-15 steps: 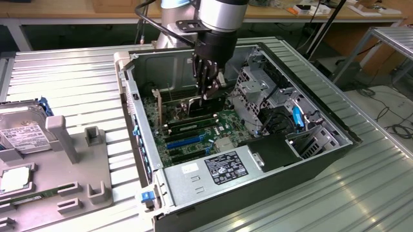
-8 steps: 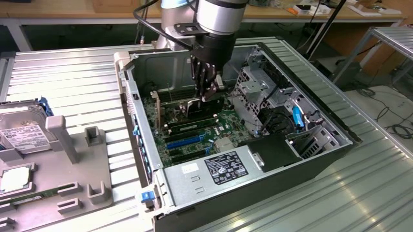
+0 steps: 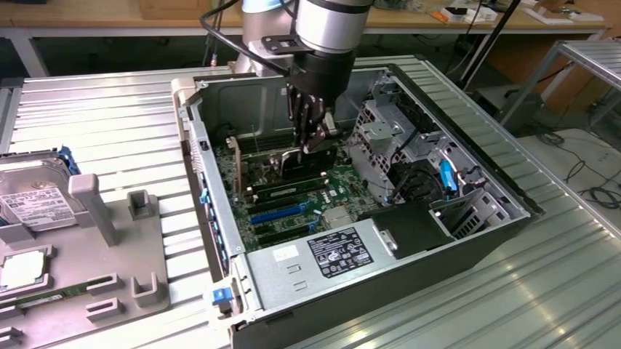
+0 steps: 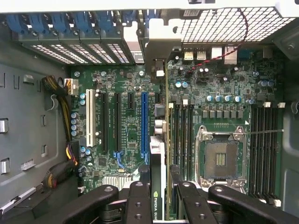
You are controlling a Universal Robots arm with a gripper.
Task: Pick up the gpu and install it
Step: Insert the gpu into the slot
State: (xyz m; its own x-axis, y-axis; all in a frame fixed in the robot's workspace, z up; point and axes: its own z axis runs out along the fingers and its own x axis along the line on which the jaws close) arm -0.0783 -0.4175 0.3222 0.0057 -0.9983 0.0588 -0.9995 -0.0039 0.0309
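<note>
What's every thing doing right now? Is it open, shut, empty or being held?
Robot gripper: fingers shut on the card.
Thin dark gpu card with silver bracket: held on edge over the green motherboard.
Black computer case: lying on its side, open.
Long blue slot: empty.
Square silver processor socket: empty.
Boxy silver hard drive with white label: outside the case, on the grey tray.
</note>
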